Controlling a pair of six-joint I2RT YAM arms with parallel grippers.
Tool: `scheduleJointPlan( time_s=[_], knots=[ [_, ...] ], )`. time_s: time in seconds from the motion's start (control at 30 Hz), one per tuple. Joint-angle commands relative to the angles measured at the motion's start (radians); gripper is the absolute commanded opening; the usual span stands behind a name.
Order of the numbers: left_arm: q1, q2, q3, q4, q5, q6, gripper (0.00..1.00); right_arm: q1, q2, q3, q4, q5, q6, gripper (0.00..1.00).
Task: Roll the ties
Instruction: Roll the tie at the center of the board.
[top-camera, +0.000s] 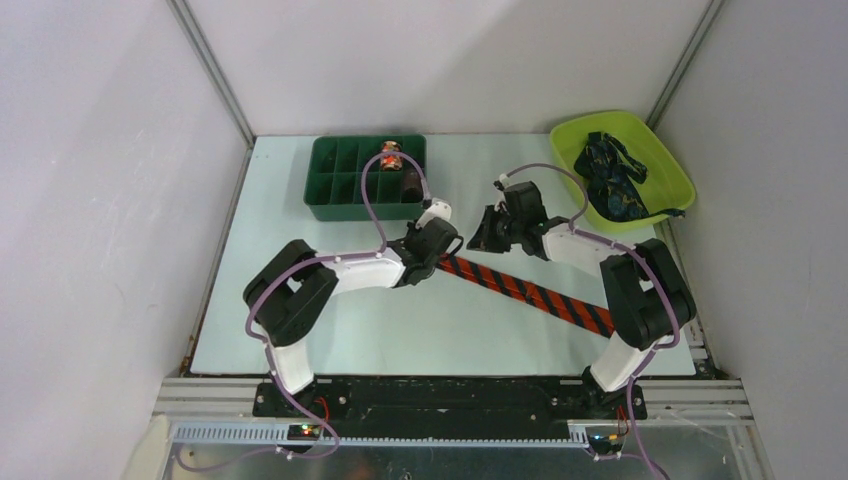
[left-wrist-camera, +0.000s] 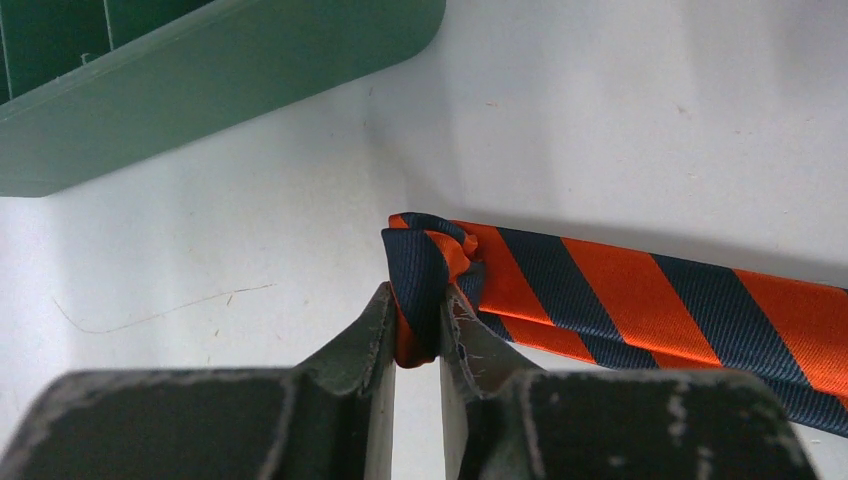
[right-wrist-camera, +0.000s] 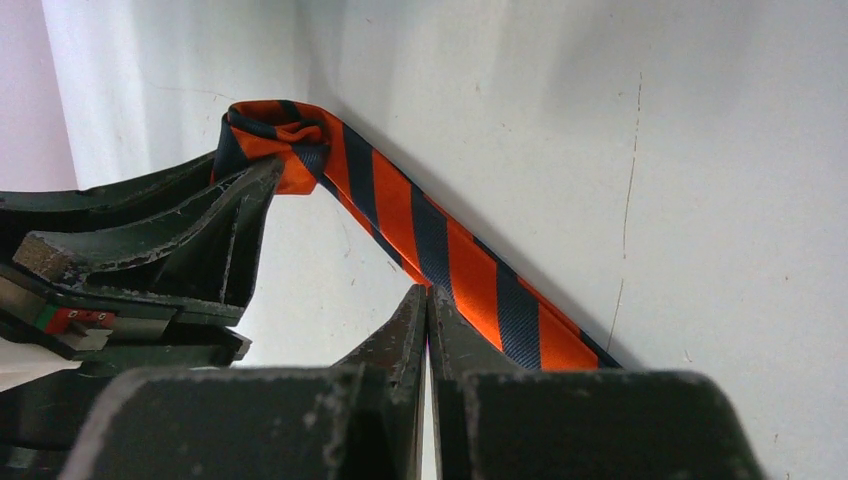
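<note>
One striped tie (top-camera: 530, 292) lies flat, diagonal across counter (top-camera: 330, 330) | left tool (left-wrist-camera: 417, 340) pinches its curled start, jaws narrow | right tool (right-wrist-camera: 427, 300) closed tight, empty, just beside strip | advice: make first turn tight, roll squarely along strip, right tool pressing fabric flat so edges line up

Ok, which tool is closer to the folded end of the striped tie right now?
Left. The left tool pinches the folded end itself; the right tool, shut and empty, sits beside the tie a little farther along.
</note>
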Motion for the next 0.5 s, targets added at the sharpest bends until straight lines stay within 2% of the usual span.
scheduleJointPlan(
  time_s=[0.0,0.47],
  knots=[
    [-0.017,0.011,0.037,0.003,-0.068,0.034,0.20,-0.009,-0.047,-0.007,0.031,-0.017,0.003,0.04],
    [-0.070,0.051,0.060,0.000,-0.082,0.052,0.21,-0.032,-0.058,-0.028,0.069,-0.036,0.010,0.04]
  ],
)
